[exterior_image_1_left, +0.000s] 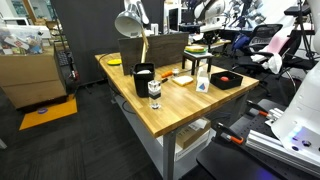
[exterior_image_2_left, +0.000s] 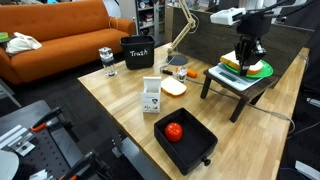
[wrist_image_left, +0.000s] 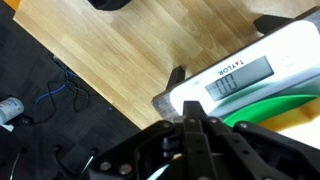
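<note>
Because my fingers (wrist_image_left: 190, 128) are pressed together with nothing between them, any contact would land as one hard wedge rather than a soft pinch, and that is my worry. My gripper (exterior_image_2_left: 246, 56) hangs close above the Taylor kitchen scale (wrist_image_left: 238, 78), which sits on a small black stand (exterior_image_2_left: 232, 90) at the far right of the wooden table (exterior_image_2_left: 110, 100).

A push straight down could, I judge, rock the stand or drive the scale toward its edge. Since the stand is raised, whatever slides off would drop to the tabletop. A sideways brush could catch the rim of the green plate (wrist_image_left: 275, 108) resting on the scale and tilt it, shedding the yellow thing on it.

In the wrist view the scale's display lies just beyond my fingertips and to their right, with the plate further right again. My tips are over the near-left corner of the white casing — whether they touch it or hover just clear, I cannot tell. The black tray (exterior_image_2_left: 195, 150) with the red fruit (exterior_image_2_left: 174, 131) sits well apart, at the near edge of the table.
</note>
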